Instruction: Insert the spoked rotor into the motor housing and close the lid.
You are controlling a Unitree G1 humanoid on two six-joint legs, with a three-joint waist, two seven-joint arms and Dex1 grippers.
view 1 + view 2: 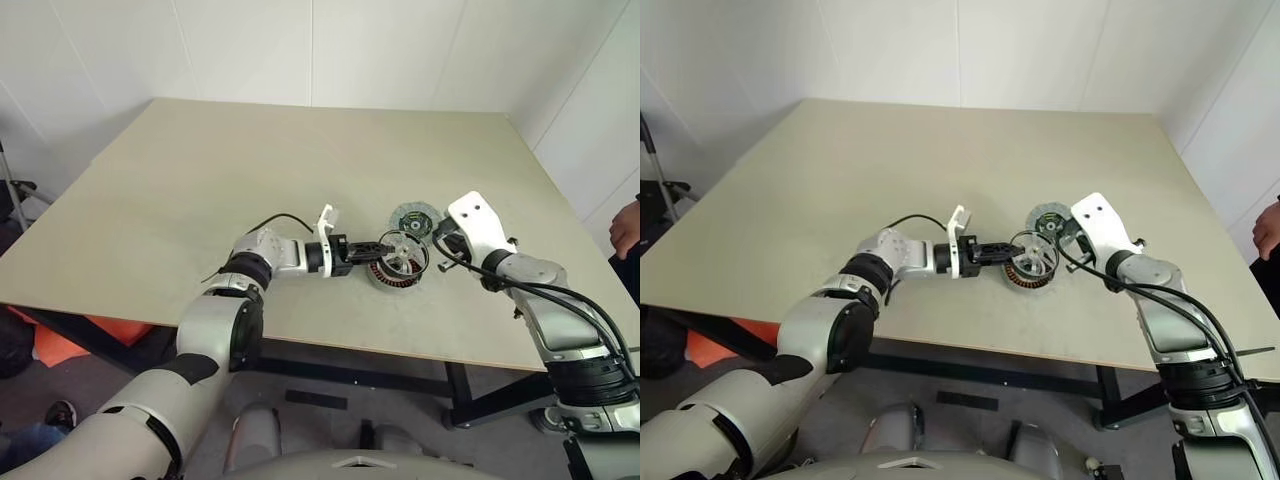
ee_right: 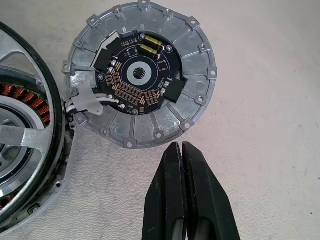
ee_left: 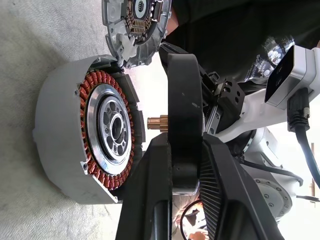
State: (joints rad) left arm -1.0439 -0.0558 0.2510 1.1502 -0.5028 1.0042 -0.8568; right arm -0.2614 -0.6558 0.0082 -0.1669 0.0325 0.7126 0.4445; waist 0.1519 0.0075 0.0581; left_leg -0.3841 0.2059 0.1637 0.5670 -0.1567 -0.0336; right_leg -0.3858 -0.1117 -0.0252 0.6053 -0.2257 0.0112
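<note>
My left gripper (image 1: pixel 375 248) is shut on the spoked rotor (image 1: pixel 405 255), gripping its dark rim. In the left wrist view the rotor (image 3: pixel 184 115) stands edge-on between the fingers, its brass shaft pointing at the motor housing (image 3: pixel 107 132) and apart from it. The housing (image 1: pixel 385 281) lies on the table with its copper windings and silvery hub showing. Just beyond it the lid (image 2: pixel 140 75) lies inside up, a grey round cap with a dark circuit board in the middle. My right gripper (image 2: pixel 182 150) is shut and empty, close beside the lid (image 1: pixel 414 217).
The parts lie near the front right of a pale table (image 1: pixel 200 180) set against white walls. A person's hand (image 1: pixel 628 228) shows at the right edge. Something orange (image 1: pixel 100 335) lies on the floor below the table's left front edge.
</note>
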